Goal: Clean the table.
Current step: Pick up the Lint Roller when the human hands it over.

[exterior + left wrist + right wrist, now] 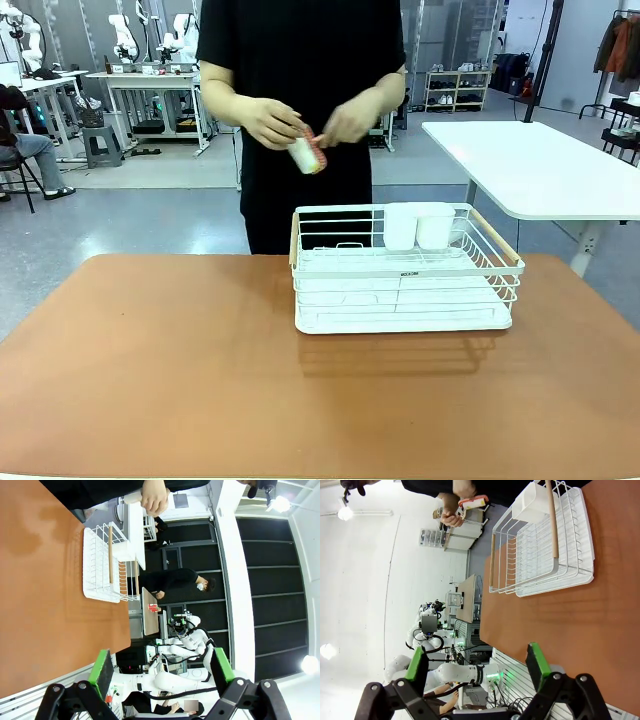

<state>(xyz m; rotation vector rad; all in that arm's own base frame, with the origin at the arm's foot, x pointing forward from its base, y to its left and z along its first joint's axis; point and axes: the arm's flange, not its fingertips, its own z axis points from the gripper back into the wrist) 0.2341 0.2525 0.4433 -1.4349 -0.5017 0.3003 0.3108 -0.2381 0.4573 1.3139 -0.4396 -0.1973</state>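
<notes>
**Inspector:** Count what stands on the worktop (150, 380).

**Arm:** One white dish rack (405, 300), right of the middle and toward the far edge. It carries two wooden handles (495, 237), one at each end. Two white cups (400, 226) stand side by side against its back wall.

**Inspector:** State of your end effectors?

**Arm:** Two. My left end effector (162, 669) is spread wide with nothing between its pads. My right end effector (477, 661) is the same, wide and empty. Both are well apart from the rack.

**Inspector:** Surroundings and obstructions?

**Arm:** One person (300, 60) stands at the far edge, directly behind the rack. Both hands (268, 122) are raised at the chest around one small white-and-orange item (308, 153); I cannot tell what it is. One white table (540, 165) stands beyond the far right corner.
</notes>
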